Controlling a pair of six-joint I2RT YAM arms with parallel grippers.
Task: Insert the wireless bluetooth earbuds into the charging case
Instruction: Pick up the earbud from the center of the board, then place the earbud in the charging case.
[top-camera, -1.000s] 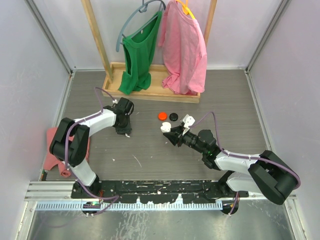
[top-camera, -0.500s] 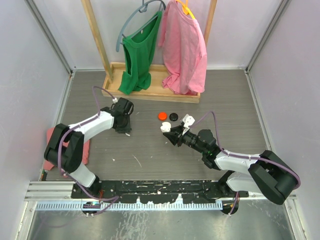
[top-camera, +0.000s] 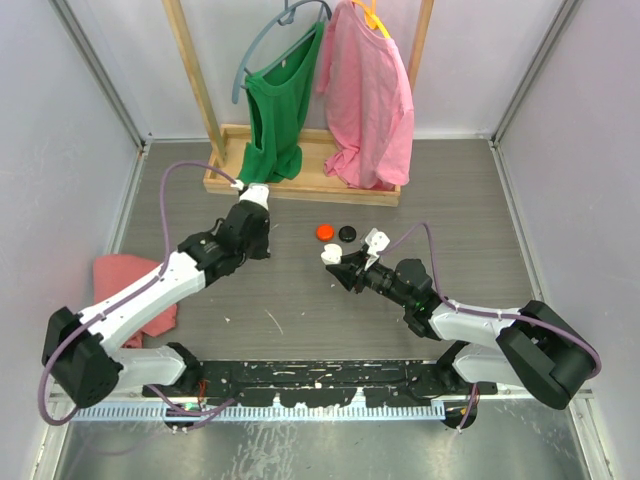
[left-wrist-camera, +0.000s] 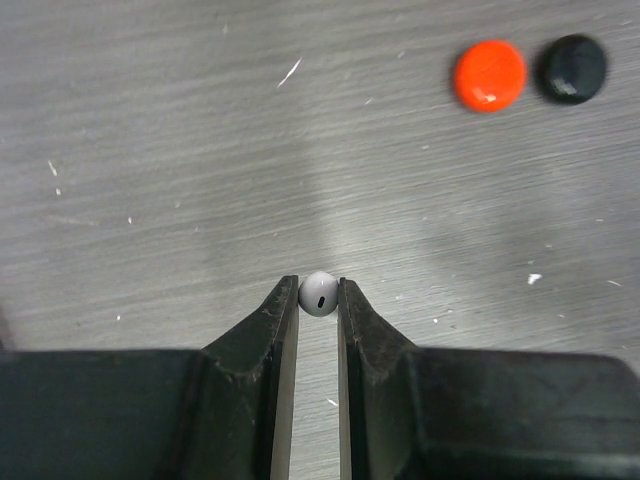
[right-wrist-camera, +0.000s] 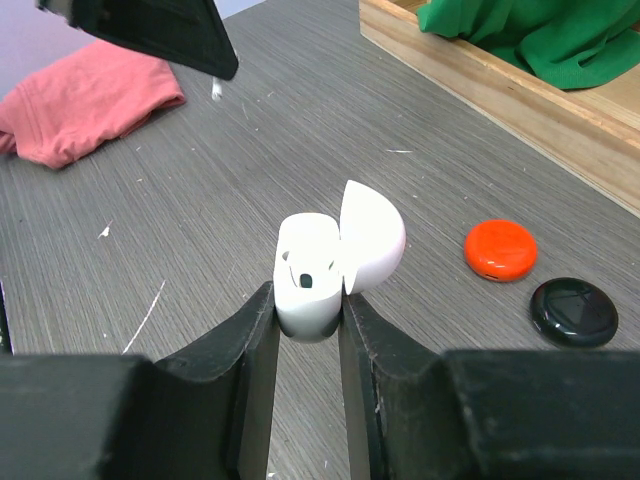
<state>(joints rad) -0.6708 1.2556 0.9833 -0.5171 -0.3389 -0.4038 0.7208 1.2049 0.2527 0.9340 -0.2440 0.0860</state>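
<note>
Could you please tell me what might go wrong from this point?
The earbud is pinched only at the very tips of the left gripper, so it could pop out while travelling. The case is clamped by the right gripper around its lower half alone; pressing into it might tip it. Its open lid could get knocked shut.

Concealed and cropped
Lower part of earbud hidden inside left gripper; base of charging case hidden inside right gripper; wooden rack cut off, upper right.
</note>
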